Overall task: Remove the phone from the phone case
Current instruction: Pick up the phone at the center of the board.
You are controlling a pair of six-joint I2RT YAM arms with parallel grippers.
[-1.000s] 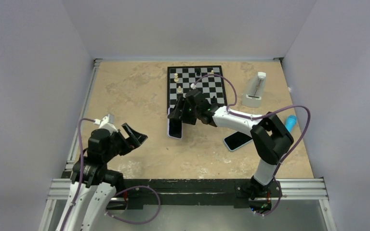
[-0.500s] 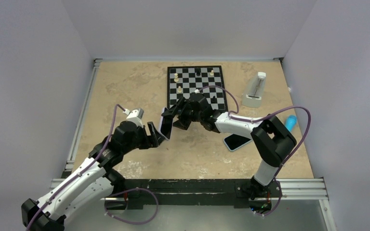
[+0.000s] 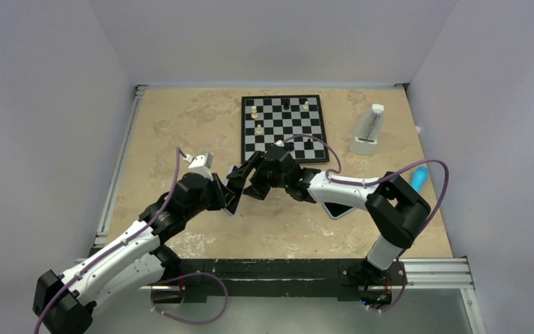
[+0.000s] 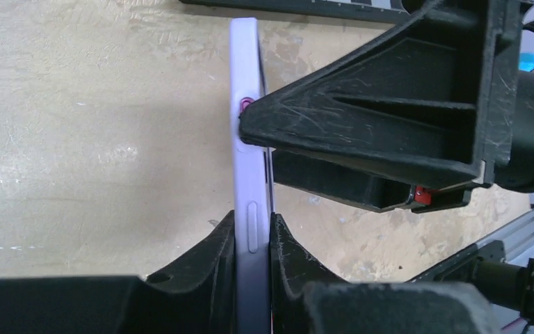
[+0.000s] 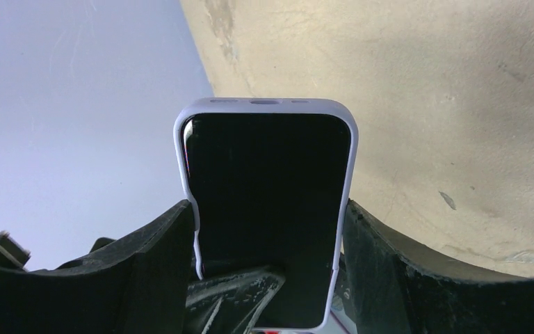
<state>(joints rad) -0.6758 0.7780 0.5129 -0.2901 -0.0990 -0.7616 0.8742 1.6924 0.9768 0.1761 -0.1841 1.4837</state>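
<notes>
At the left gripper [image 4: 252, 233]: jaws almost shut, pinching the flat front and back of the phone case [image 4: 245, 83] at one end.
Right gripper [image 5: 268, 233]: jaws spread wide, one finger on each long side of the case, holding it.
Phone [image 5: 268, 181]: black, inside the pale purple case.
Case: on its edge between both grippers, over the table [image 3: 181, 132].
Case rim: wavy on one long side.
Chessboard [image 3: 283, 125]: flat on the table, behind the grippers.
Blue thing [image 3: 419, 177]: far right, near the right arm.
</notes>
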